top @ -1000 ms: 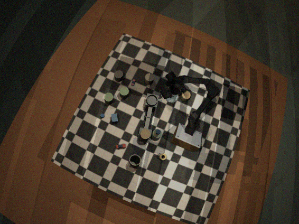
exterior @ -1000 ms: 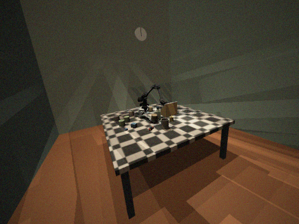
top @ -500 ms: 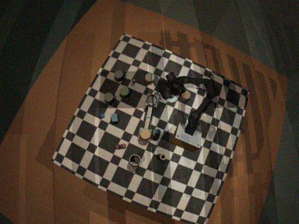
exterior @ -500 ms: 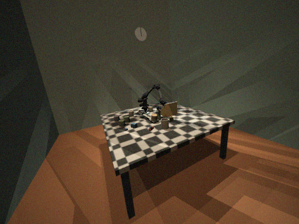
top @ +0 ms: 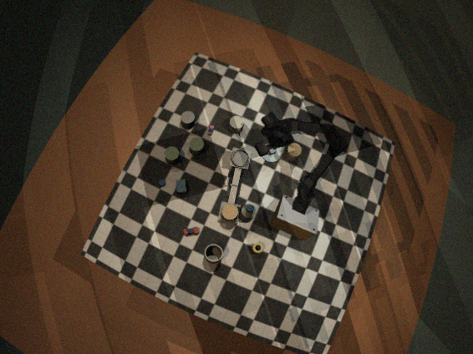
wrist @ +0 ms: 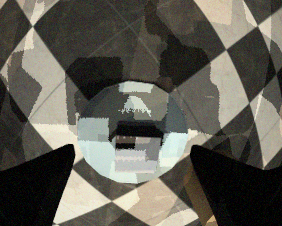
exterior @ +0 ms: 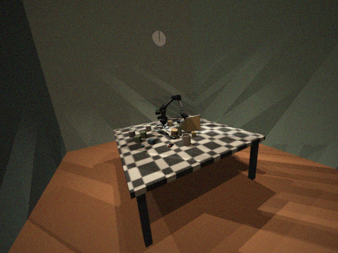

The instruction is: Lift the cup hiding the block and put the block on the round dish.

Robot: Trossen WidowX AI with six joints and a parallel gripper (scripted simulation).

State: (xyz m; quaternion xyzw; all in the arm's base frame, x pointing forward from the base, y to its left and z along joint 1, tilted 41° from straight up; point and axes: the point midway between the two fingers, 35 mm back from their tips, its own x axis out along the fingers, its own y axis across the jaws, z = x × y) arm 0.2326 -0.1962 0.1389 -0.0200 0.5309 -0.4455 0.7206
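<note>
Showing the block [wrist: 136, 162] on the round dish [top: 272, 155] [exterior: 165, 127] [wrist: 95, 150], within its rim as far as the wrist view allows; glare and shadow blur the exact contact. The gripper [top: 271, 149] [exterior: 163, 125] [wrist: 134, 152] stands wide open about it, a fingertip to either side, gripping nothing. The block appears small, stiff and probably light, with flat faces; were a second hold needed, opposite side faces taken squarely would serve best. The dish looks glossy and may be slippery, so a sideways brush could slide the block; a straight upward withdrawal is advisable.

Containers: one tan cup [top: 294, 149] [exterior: 169, 123] stands closed end up near the dish, not above it. Its twin [top: 230, 212] [exterior: 174, 132] covers one end of the balance [top: 235, 181]; its inside is hidden, and it must remain untouched. The opposite end carries no cup. The large open vessel [top: 214, 245] [exterior: 186, 140] shows a shadowed interior whose contents, if any, cannot be told. Clearing the arm remains.
</note>
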